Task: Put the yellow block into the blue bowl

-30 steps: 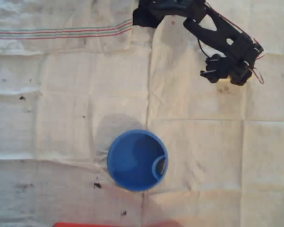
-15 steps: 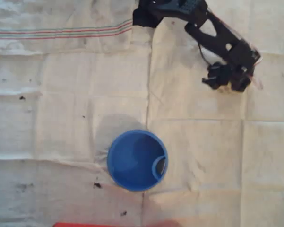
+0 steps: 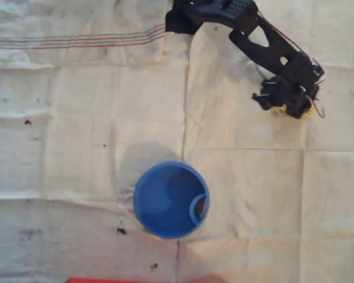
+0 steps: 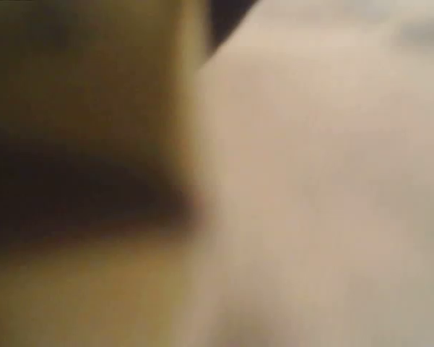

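Our hand (image 3: 288,105) sits low at the overhead view's upper right, over the yellow block (image 3: 307,113); we cannot tell its opening or grip. Well apart stands the blue bowl (image 3: 171,200) on the cloth-covered bench (image 3: 76,147).

Overhead view looks straight down on cloth (image 3: 94,118); wrist view, blurred, seemingly pressed close.

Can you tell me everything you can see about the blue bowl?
The blue bowl is round, deep and solid blue, and looks like plastic, with a darker blue inside. In the overhead view it stands upright with its mouth open on the creased white cloth, a little below the middle. A lighter curved mark shows on its inner wall at the right. No block lies in it. Only the cloth touches it, and the gripper is far off at the upper right.
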`<state>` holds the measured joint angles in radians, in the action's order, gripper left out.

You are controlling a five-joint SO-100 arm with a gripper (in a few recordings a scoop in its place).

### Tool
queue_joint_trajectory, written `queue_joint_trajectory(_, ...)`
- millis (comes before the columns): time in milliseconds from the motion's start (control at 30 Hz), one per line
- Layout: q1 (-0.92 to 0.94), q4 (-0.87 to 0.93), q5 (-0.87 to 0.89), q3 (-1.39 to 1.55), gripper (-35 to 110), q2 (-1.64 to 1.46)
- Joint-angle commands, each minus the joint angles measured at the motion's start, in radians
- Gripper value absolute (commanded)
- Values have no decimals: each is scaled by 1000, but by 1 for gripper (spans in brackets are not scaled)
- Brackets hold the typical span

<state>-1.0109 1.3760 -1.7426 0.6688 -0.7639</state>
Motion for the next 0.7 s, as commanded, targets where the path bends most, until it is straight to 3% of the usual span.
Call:
queue_joint_trajectory(0,25,6,130,-103,0,-255)
queue_joint_trajectory(400,181,17,511,-89,0,-469)
queue_joint_trajectory(667,416,129,614,-101,0,-499)
